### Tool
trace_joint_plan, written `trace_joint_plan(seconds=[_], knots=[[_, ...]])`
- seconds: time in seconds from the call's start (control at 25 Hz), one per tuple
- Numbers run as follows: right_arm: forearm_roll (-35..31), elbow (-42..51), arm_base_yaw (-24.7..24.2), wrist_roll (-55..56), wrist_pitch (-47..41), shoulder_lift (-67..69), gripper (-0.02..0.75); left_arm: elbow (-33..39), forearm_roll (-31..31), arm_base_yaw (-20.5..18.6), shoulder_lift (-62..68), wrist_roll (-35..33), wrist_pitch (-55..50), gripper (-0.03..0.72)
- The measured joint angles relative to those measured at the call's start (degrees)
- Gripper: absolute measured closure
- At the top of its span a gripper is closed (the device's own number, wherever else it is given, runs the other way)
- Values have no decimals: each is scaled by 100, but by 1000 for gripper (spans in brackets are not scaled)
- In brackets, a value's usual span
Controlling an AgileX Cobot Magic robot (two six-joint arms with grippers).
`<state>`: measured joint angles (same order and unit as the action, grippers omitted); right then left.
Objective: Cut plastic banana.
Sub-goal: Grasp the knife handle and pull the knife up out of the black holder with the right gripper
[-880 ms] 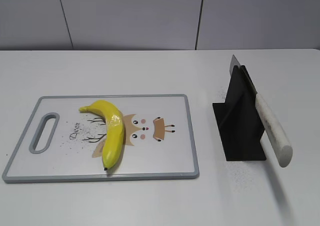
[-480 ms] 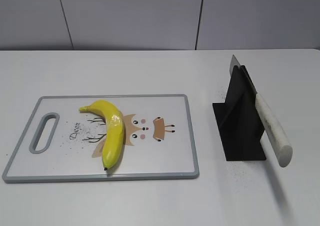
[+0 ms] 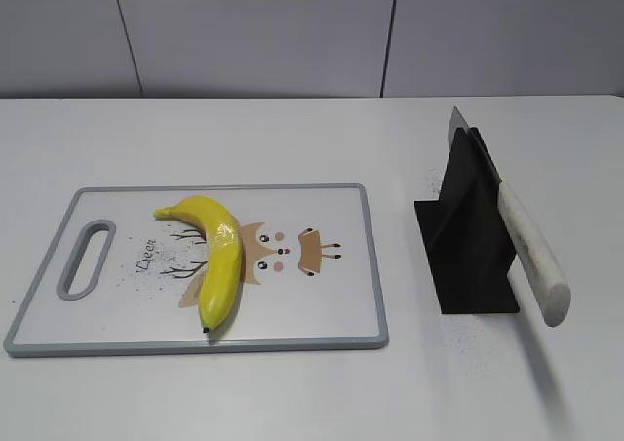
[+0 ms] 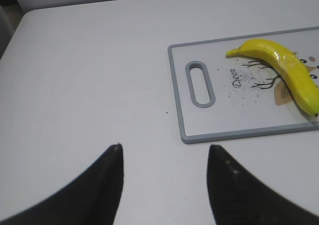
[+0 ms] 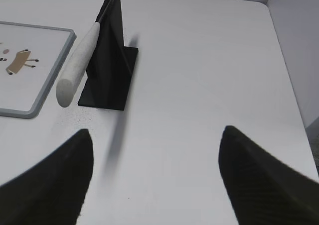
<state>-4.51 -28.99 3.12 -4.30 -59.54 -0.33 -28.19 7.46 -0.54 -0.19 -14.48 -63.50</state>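
Even, bright overhead light was recorded; a soft shadow was cast on the tabletop [image 3: 292, 392], and the banana [image 3: 216, 256] showed glare.

Neither arm appears in the exterior view. In the left wrist view the two dark curved fingers [image 4: 107, 185] run off the bottom edge, and the grey-rimmed white cutting board [image 4: 199, 135] and the glossy yellow plastic banana [image 4: 284, 68] are cropped at the right edge. In the right wrist view the dark fingers [image 5: 259, 180] are likewise cropped, and the black knife stand [image 5: 112, 60] conceals most of the knife blade.
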Motion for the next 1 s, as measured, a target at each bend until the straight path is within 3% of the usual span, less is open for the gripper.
trace_joint_plan(seconds=[0.52, 1.0], knots=[[-21, -25, 0, 0, 26, 172, 146, 0, 0, 0, 0, 0, 0, 170], [-270, -1017, -5, 5, 83, 2862, 183, 0, 0, 0, 0, 0, 0, 170]])
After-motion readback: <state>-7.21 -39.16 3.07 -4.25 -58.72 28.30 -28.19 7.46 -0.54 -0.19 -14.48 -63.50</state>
